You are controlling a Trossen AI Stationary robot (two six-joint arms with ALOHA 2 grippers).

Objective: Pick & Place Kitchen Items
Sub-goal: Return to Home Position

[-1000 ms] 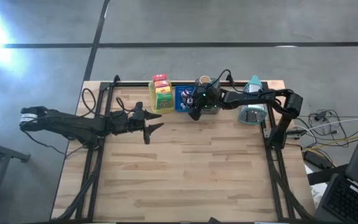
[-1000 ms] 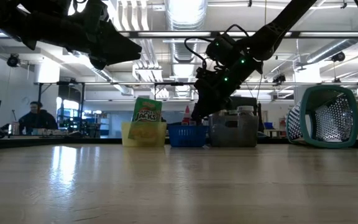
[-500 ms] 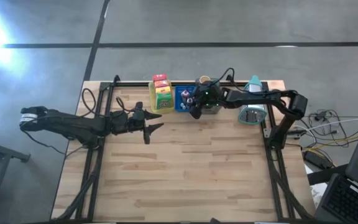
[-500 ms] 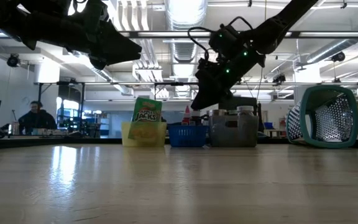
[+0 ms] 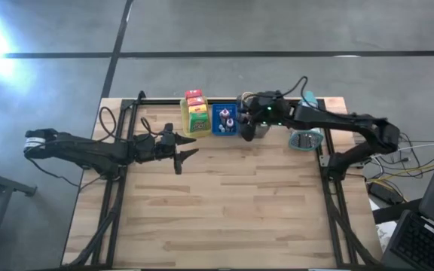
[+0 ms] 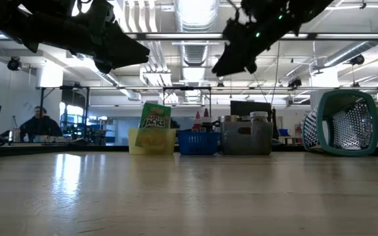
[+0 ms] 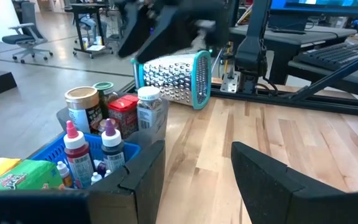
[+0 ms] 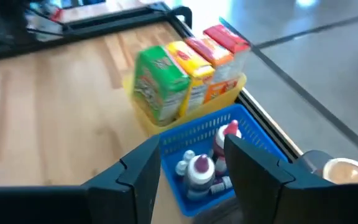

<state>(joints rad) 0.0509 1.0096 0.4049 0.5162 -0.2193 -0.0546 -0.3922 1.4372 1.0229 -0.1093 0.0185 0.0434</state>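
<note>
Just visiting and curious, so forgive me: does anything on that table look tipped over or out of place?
Only the teal mesh basket at the table's far right: it lies on its side. The boxes in the yellow bin and bottles in the blue bin stand upright.

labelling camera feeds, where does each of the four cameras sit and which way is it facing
High: above the table, facing straight down; left tool and right tool show.
Low: at tabletop height, facing level across toward the blue bin; both tools enter from above.
Left wrist: behind the left tool, facing blue bin and basket; its fingers show.
Right wrist: behind the right tool, facing yellow bin and blue bin; its fingers show.
Shared: all four see the blue bin.
</note>
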